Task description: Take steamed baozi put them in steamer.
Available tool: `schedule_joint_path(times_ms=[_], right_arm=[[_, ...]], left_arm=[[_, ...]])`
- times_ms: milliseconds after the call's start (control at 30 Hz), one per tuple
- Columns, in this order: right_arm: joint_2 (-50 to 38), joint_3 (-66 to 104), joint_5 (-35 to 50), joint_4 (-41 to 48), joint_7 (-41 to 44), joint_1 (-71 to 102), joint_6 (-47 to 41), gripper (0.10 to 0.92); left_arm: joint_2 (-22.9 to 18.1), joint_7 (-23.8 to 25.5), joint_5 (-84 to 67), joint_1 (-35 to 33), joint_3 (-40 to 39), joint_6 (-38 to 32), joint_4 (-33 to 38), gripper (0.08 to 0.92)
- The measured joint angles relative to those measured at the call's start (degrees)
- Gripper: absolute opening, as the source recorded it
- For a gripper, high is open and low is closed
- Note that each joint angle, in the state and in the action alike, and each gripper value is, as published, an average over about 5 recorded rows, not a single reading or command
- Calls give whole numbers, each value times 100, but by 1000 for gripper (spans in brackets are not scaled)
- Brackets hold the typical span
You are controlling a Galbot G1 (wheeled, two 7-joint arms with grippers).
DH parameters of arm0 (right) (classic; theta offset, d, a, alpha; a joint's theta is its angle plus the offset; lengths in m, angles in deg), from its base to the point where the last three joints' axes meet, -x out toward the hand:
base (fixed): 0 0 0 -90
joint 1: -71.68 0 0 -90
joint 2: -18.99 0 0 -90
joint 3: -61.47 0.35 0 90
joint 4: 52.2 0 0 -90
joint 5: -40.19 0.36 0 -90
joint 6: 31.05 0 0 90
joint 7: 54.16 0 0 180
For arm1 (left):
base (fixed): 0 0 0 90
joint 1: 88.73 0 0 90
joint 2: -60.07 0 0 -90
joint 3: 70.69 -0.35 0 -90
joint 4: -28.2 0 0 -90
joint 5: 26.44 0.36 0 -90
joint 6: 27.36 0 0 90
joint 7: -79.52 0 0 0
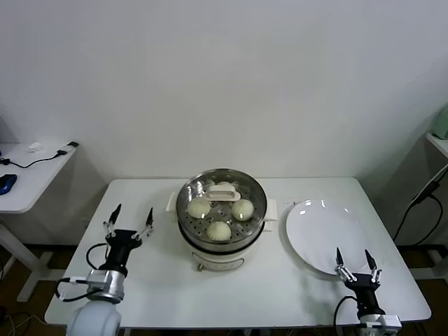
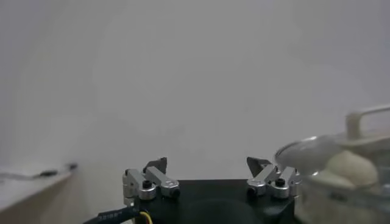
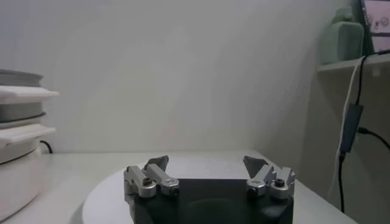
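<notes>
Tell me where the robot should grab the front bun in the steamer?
Probably from straight above, jaws closing gently on the front bun's round sides. It is domed and soft, and the steamer rim blocks any sideways approach. The left gripper is nearer than the right gripper.

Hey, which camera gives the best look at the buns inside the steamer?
The head view: it looks down into the steamer, where the buns show. The left wrist view catches one bun side-on; the right wrist view shows only the steamer's edge.
</notes>
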Motion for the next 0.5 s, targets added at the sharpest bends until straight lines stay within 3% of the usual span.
schedule_joint_path(times_ms=[267,500], right_arm=[[-14,-30,13,20,3,29,0,823],[-12,-54,23,41,-2,10,13,823]], left_arm=[[19,14,-296,-72,73,-694,-907,823],[-23,16,-390,-162,126,-1031,-1264,823]])
